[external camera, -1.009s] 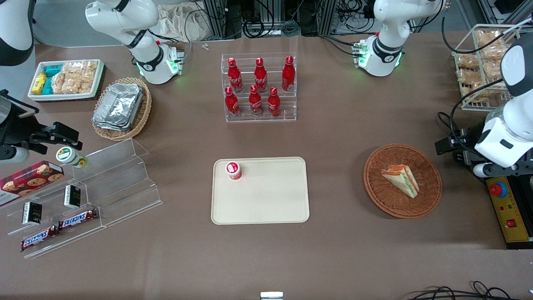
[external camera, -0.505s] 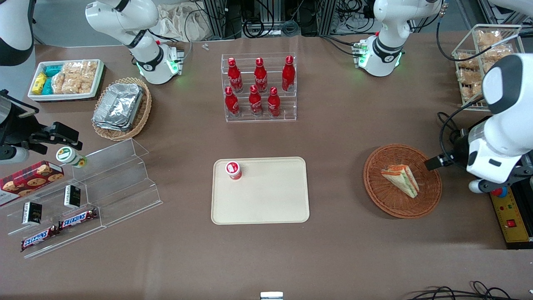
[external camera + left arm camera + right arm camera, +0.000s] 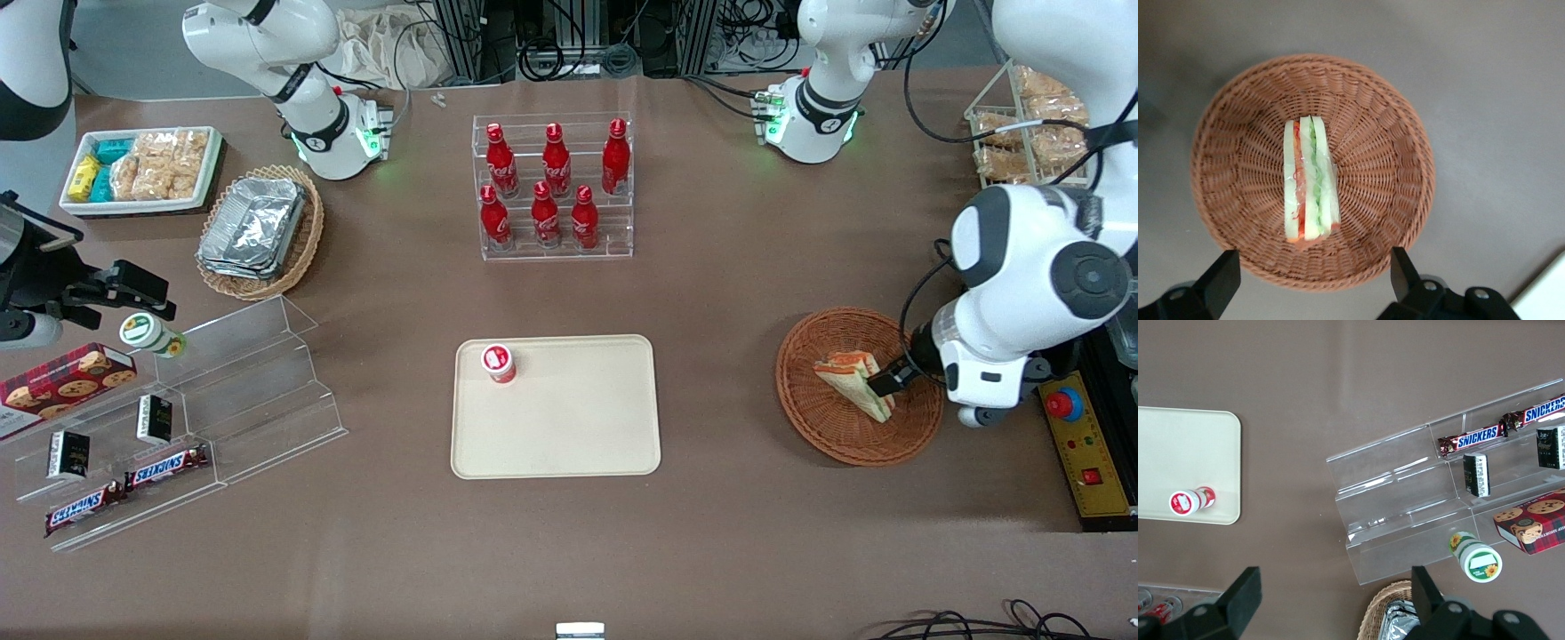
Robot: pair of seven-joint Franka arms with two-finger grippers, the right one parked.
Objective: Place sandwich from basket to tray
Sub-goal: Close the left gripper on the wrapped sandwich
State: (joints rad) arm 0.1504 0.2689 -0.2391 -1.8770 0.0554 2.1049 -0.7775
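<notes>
Swung in above the round reddish-brown wicker basket (image 3: 1313, 172); gripper (image 3: 1313, 280) fingers (image 3: 1219, 279) spread wide, wrapped triangular sandwich (image 3: 1311, 179) ungrasped, cream rectangular tray (image 3: 556, 406) waiting.

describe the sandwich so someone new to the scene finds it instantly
Find the round reddish-brown wicker basket toward the working arm's end of the table, with the open hand above it. The sandwich inside is a clear-wrapped white-bread wedge with green and red filling, the basket's only item.

Six red cola bottles (image 3: 551, 191) stand in a clear acrylic tiered rack (image 3: 553, 247) at upper centre of the front view. At upper left, a white tray of snacks (image 3: 142, 169); just beside it, a tan oval wicker basket (image 3: 307, 236) holding silver foil trays (image 3: 253, 227).
</notes>
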